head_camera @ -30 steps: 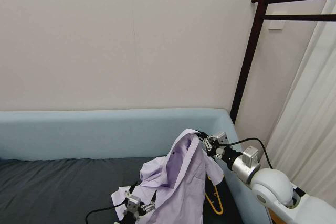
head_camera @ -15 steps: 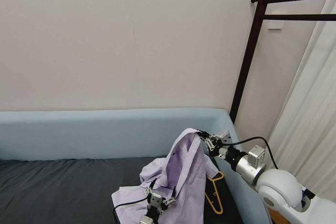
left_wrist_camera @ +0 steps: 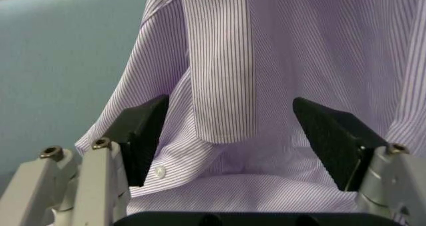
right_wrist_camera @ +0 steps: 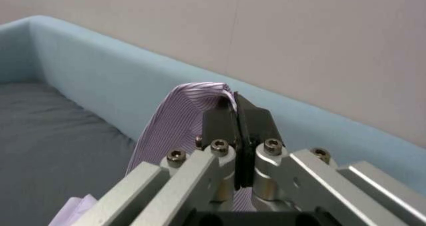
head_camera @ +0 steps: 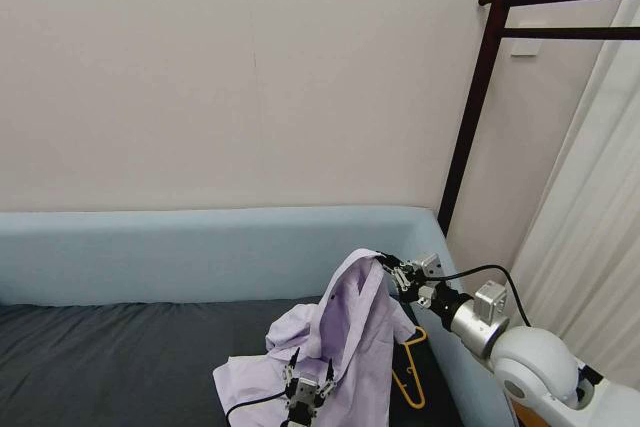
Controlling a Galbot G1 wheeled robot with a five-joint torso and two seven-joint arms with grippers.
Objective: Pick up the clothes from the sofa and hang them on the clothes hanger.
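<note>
A purple striped shirt (head_camera: 345, 347) hangs off the sofa seat (head_camera: 110, 357), lifted by its collar. My right gripper (head_camera: 381, 264) is shut on that top edge, and its closed pads pinch the shirt (right_wrist_camera: 183, 118) in the right wrist view. My left gripper (head_camera: 309, 377) sits low in front of the shirt with its fingers spread; its dark pads flank a hanging placket strip of the shirt (left_wrist_camera: 220, 86). A yellow hanger (head_camera: 408, 372) lies on the seat by the sofa's right arm. The dark wooden clothes rack (head_camera: 480, 97) stands at the right, behind the sofa.
The light blue sofa back (head_camera: 180, 252) runs across the view under a plain wall. A white curtain (head_camera: 600, 237) hangs at the far right, beside the rack. The dark seat cushion stretches to the left of the shirt.
My left gripper has moved right and closer to the hanging shirt front. The right gripper has held the collar in nearly the same spot.
</note>
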